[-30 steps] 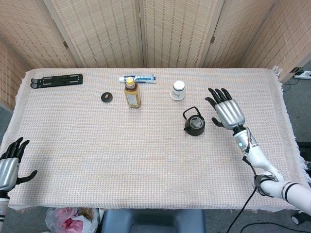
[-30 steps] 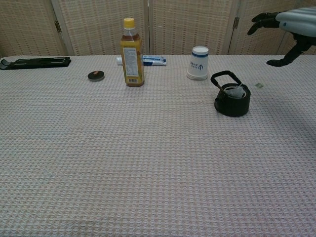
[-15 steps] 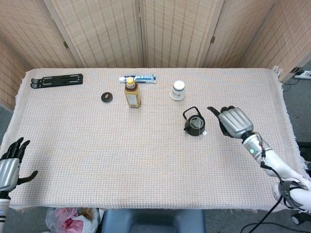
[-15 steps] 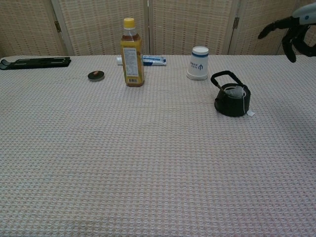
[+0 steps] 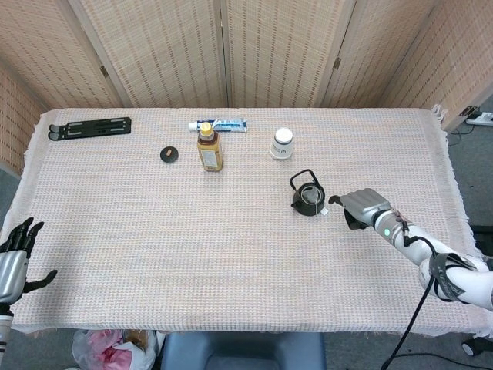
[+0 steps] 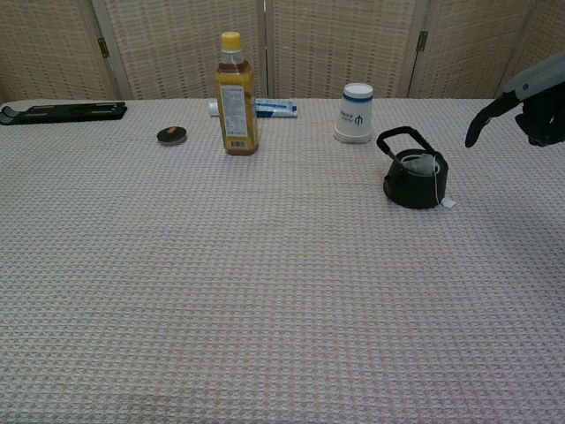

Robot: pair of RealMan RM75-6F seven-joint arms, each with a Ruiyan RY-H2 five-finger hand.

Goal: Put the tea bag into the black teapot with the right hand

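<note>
The black teapot stands right of the table's middle, handle up. The tea bag lies inside it; its string runs over the rim and the paper tag rests on the cloth beside the pot. My right hand hovers a little to the right of the teapot, back upward, index finger toward the pot, holding nothing and touching nothing. My left hand sits at the table's near left edge with its fingers spread and nothing in it.
Behind the teapot stand a white cup and an amber bottle with a yellow cap. A toothpaste tube, a small dark round lid and a black flat stand lie along the far side.
My right hand has dropped from above and behind the teapot and pulled back toward the near right. The tag now lies against the pot's right side. The left hand barely moved.
</note>
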